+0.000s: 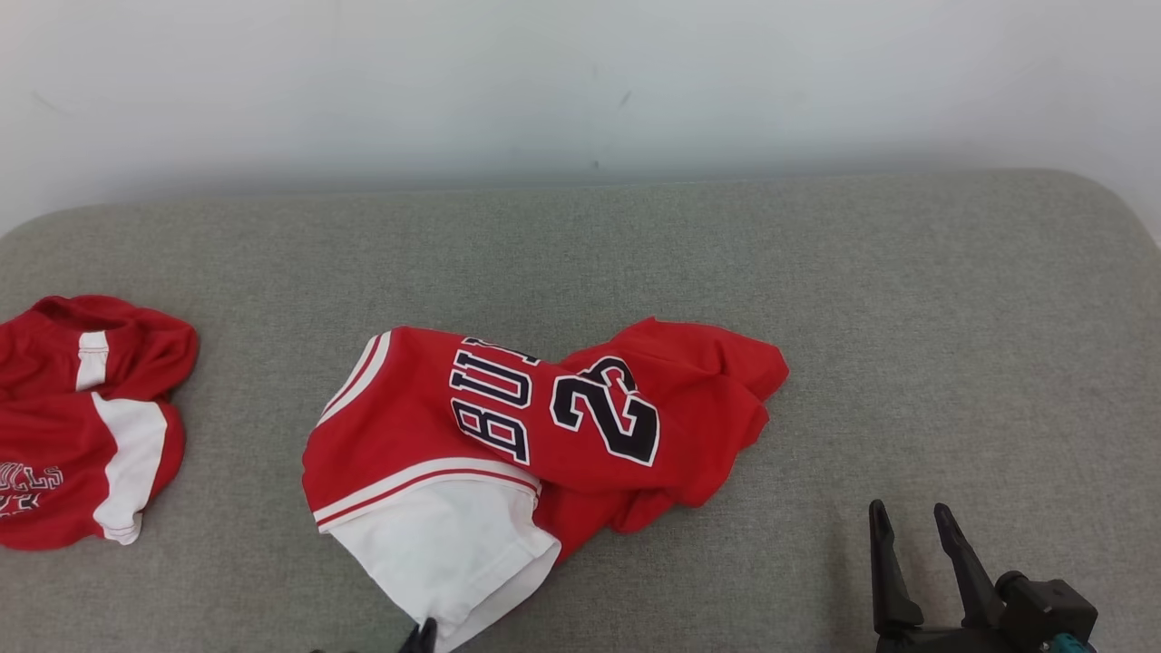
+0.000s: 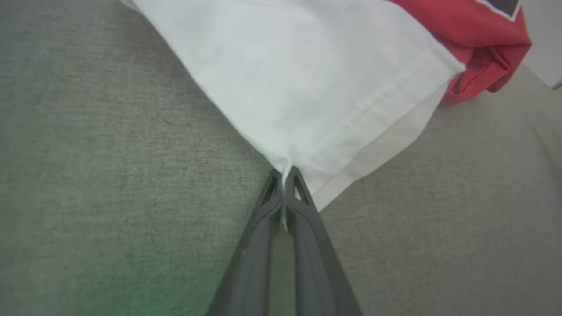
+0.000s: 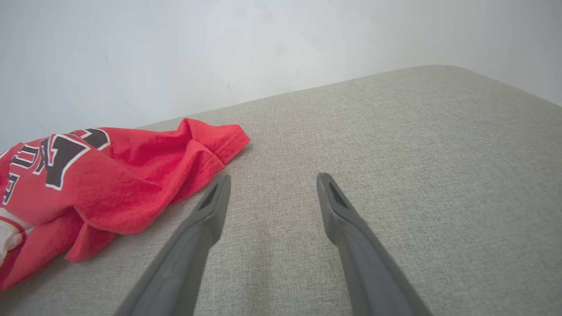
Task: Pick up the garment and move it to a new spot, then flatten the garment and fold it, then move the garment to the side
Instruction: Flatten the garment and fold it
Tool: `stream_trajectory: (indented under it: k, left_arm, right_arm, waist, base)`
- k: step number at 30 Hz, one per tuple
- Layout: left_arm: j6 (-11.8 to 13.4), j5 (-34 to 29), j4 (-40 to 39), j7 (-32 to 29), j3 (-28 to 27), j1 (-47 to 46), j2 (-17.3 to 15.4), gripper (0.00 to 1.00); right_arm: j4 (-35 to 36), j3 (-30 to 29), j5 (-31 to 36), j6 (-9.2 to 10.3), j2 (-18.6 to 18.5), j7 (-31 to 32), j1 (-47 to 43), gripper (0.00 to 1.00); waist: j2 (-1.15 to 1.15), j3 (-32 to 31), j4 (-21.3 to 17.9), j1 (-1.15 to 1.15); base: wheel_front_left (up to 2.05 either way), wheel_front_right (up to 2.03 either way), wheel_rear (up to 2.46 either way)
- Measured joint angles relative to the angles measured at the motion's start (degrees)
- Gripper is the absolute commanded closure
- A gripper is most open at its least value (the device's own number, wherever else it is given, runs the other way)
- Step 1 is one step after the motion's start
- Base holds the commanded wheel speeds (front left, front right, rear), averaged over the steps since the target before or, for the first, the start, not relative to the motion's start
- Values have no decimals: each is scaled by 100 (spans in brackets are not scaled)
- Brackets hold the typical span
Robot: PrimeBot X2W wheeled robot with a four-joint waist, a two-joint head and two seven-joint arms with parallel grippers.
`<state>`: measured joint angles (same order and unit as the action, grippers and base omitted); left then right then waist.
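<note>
From the head, our garment [image 1: 544, 426] lies crumpled on the cushion [image 1: 907, 317], stretched left to right, its white hem [image 1: 453, 553] nearest our left gripper [image 1: 422, 635]. At the left wrist, we clench that hem's corner. At the right wrist, our right gripper [image 3: 272, 180] gapes empty, the red end just beside it, leftward

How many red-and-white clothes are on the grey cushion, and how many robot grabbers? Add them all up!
Red-and-white fabric garments: 2 (crumpled jersey with dark lettering, in the middle; second garment at the left edge)
Dark two-fingered grippers: 2 (left gripper shut on the jersey's white hem; right gripper open)
Total: 4
</note>
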<state>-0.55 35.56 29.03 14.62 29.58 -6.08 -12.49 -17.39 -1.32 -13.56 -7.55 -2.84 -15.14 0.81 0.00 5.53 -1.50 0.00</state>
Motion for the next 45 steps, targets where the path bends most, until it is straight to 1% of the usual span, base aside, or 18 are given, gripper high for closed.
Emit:
stream_trajectory:
  k: [2, 5, 8, 9, 11, 15, 19, 21, 23, 25, 27, 32, 35, 40, 45]
  left_arm:
    - [4, 79, -24, 9, -218, 10, -9, 100]
    - [53, 202, -264, 24, -491, 80, -115, 100]
    - [119, 208, -526, 25, -638, 307, -309, 100]
    - [119, 208, -526, 25, -638, 307, -309, 100]
    - [180, 222, -711, -21, -649, 461, -409, 100]
    - [369, 345, -1149, -154, -776, 826, -519, 100]
    - [570, 493, -1405, -158, -1012, 1155, -654, 100]
    - [606, 550, -1495, -162, -1047, 1243, -682, 100]
    - [609, 526, -1505, -222, -961, 1295, -706, 100]
    - [570, 543, -1489, -245, -928, 1299, -653, 98]
    - [569, 513, -1466, -222, -909, 1291, -636, 0]
    - [502, 235, -1602, 1, -1088, 1264, -566, 0]
    - [441, 9, -1808, 22, -1402, 1251, -460, 0]
    - [170, -757, -2256, 26, -2027, 1308, -113, 0]
    - [-108, -1707, -2387, 26, -2384, 1343, 248, 0]
  right_arm:
    - [-1, -41, 0, 0, 0, 0, -19, 0]
    - [-1, -101, -5, 0, -1, -1, -101, 0]
    - [-1, -92, -26, 0, -1, 0, -98, 0]
    - [-1, -92, -26, 0, -1, 0, -98, 0]
    - [-16, -68, -41, 0, 1, 0, -98, 0]
    - [-26, -45, -47, 0, 0, 0, -98, 0]
    - [-38, -51, -48, 0, -2, 0, -98, 0]
    - [-44, -57, -47, 0, -1, 0, -102, 0]
    - [-57, -58, -38, 0, -1, -1, -110, 0]
    - [-68, -52, -36, 0, 0, 0, -115, 0]
    - [-74, -41, -36, 0, -1, 0, -115, 0]
    - [-68, -12, -35, 0, -1, 0, -115, 0]
    - [-58, -2, -20, 0, 0, 0, -117, 0]
    - [-83, 51, -14, 0, -1, 0, -129, 0]
    - [-413, 236, -66, 0, 0, -1, -88, 0]
  waist:
    - [0, -22, 22, 0]
    - [0, -43, 80, 0]
    - [0, -56, 157, 0]
    - [0, -56, 157, 0]
    - [0, -63, 210, 0]
    - [0, -89, 276, 0]
    - [0, -109, 299, 0]
    - [0, -117, 323, -1]
    - [0, -128, 354, 0]
    - [0, -137, 380, 0]
    - [0, -149, 395, 0]
    - [0, -169, 431, 0]
    - [0, -187, 468, 0]
    - [0, -240, 540, 0]
    - [0, -292, 652, 0]
  base:
    - [0, 0, 0]
    - [0, 0, 0]
    - [0, 0, 0]
    - [0, 0, 0]
    - [0, 0, 0]
    - [0, 0, 0]
    - [0, 0, 0]
    - [0, 0, 0]
    - [0, 0, 0]
    - [0, 0, 0]
    - [0, 0, 0]
    - [0, 0, 0]
    - [0, 0, 0]
    - [0, 0, 0]
    - [0, 0, 0]
